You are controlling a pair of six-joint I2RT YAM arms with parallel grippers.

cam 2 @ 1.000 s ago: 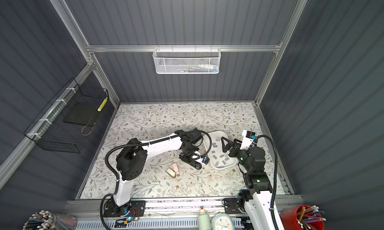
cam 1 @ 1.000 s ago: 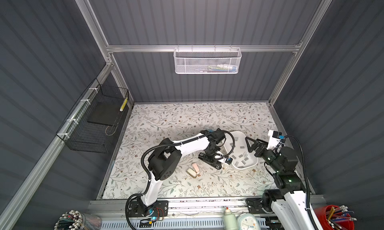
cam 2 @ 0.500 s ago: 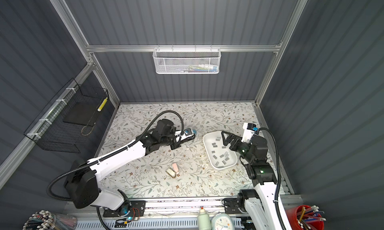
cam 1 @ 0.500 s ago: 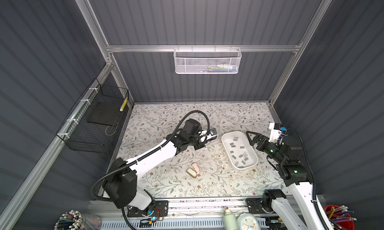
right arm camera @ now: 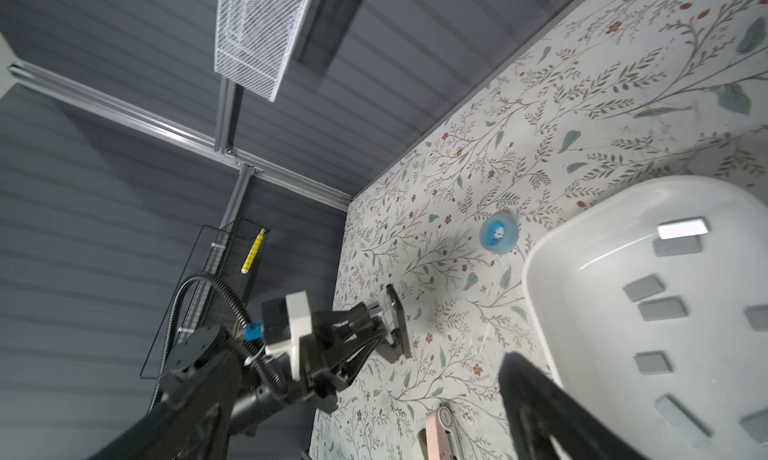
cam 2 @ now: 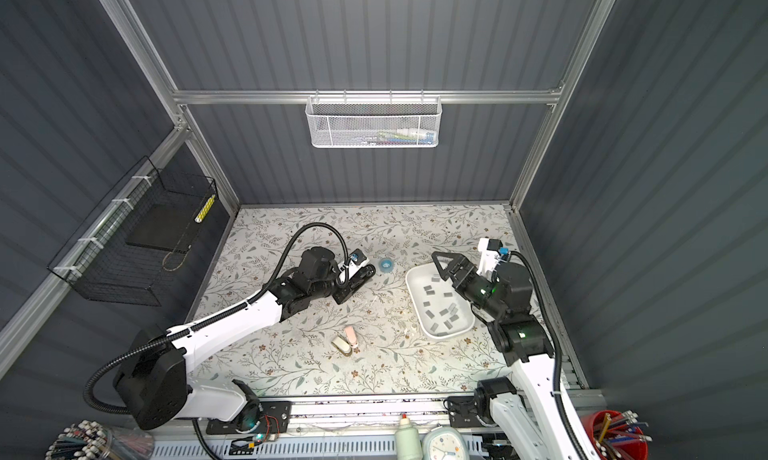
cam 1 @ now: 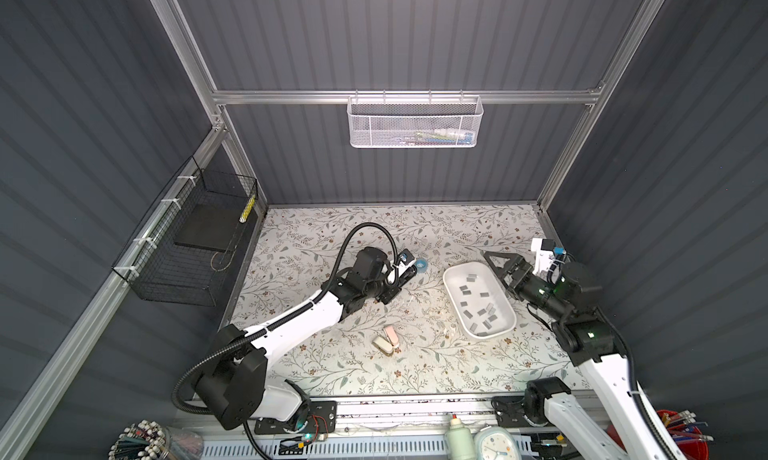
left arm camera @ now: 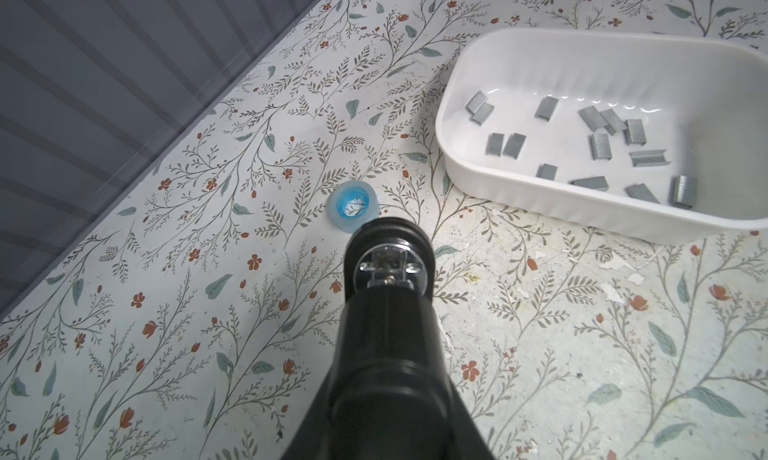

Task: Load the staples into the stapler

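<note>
Black stapler (right arm camera: 398, 333) clamped between pressed-in fingers of left gripper (cam 1: 395, 282), held over floral tabletop (cam 1: 316, 237), metal-tipped end pointed toward small blue tape ring (left arm camera: 352, 206). Grey metallic staple strips (left arm camera: 600, 146) scattered loose inside white oval plastic tray (left arm camera: 540, 204), well apart from stapler. Right gripper (cam 1: 500, 264) positioned by far end of tray, fingers spread wide, nothing gripped.

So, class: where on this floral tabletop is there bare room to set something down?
Bare: the far strip behind the small blue ring; the near strip before the small pink and beige items. Also bare: between black stapler and white plastic tray, save for the ring at the far side.
</note>
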